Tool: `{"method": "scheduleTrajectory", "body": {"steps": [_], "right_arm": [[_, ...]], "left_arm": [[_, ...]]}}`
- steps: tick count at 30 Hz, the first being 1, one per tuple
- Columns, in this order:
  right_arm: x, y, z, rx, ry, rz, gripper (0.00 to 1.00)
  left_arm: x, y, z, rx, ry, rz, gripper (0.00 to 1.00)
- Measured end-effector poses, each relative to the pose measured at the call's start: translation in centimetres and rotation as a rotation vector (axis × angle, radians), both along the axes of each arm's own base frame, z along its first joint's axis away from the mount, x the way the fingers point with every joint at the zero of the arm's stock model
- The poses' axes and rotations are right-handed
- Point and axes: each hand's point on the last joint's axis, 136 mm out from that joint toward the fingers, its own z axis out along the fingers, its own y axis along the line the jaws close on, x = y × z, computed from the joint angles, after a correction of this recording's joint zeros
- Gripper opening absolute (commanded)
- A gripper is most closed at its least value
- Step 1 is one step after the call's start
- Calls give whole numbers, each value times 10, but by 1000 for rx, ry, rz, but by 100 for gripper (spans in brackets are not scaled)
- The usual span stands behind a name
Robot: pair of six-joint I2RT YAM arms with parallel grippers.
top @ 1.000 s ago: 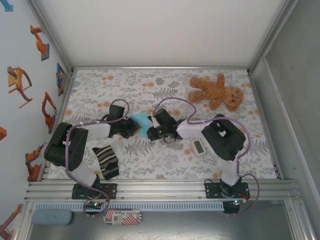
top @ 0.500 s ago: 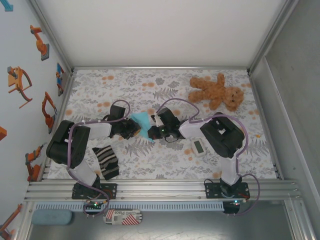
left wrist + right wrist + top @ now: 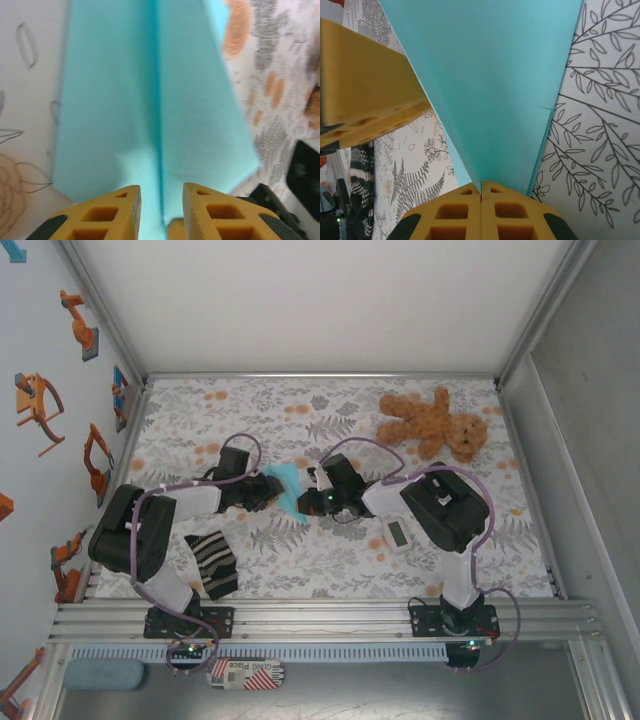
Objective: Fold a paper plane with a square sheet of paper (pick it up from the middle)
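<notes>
From above, the two arms reach in toward the middle of the flowery table [image 3: 330,560]. The blue paper [image 3: 284,488] sits right between the two claws, up off the table a little. It is folded, and one pointy end aims toward the near edge. The left claw [image 3: 268,496] is at the paper's left side. The right claw [image 3: 305,502] is at its right side. A brown teddy bear [image 3: 432,423] lies far back on the right, well away from the paper. A stripy cloth [image 3: 212,565] lies by the left arm, near the front. A small white gadget [image 3: 396,535] lies by the right arm.

From the left claw's own camera, the blue paper [image 3: 150,100] takes up most of the picture. A sharp fold line runs straight down its middle. That fold line goes down into the gap between the two yellow fingers [image 3: 107,215]. The left claw [image 3: 161,191] has let go, since its fingers stand apart and do not squeeze the thin paper.

From the right claw's camera, the right claw [image 3: 481,189] is clenched tight on the blue paper [image 3: 490,90]. Its two yellow fingers press together with the narrow end of the paper pinched between them. The paper fans out wide and away from there. A yellow finger [image 3: 370,90] of the left claw sits just beside the paper on the left. The stripy cloth [image 3: 357,172] peeks in at the left edge, lower down.
</notes>
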Motion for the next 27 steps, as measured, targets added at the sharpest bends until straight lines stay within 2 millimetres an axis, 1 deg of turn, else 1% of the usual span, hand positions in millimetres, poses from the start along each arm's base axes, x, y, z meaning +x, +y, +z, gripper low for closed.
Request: {"method": "scheduleTrajectory", "body": {"steps": [4,8,12,24,27], "right_arm": [[-1,0,0,5,9,0,0],[-1,0,-2,3,15,-1,0],[-1,0,-2,5,16,1,0],[-2,1,-2,7,18,4,0],[-2,1,-2,7,17,3,0]], "left_arm": [[5,-5,12,-19,-68,-34,32],[6,-7,13,-21,-90,-57,31],[6,-8,4,-17,-81,-68,27],[4,-10,-15,-23,-52,-83,31],[4,-11,-16,-25,-52,-84,32]]}}
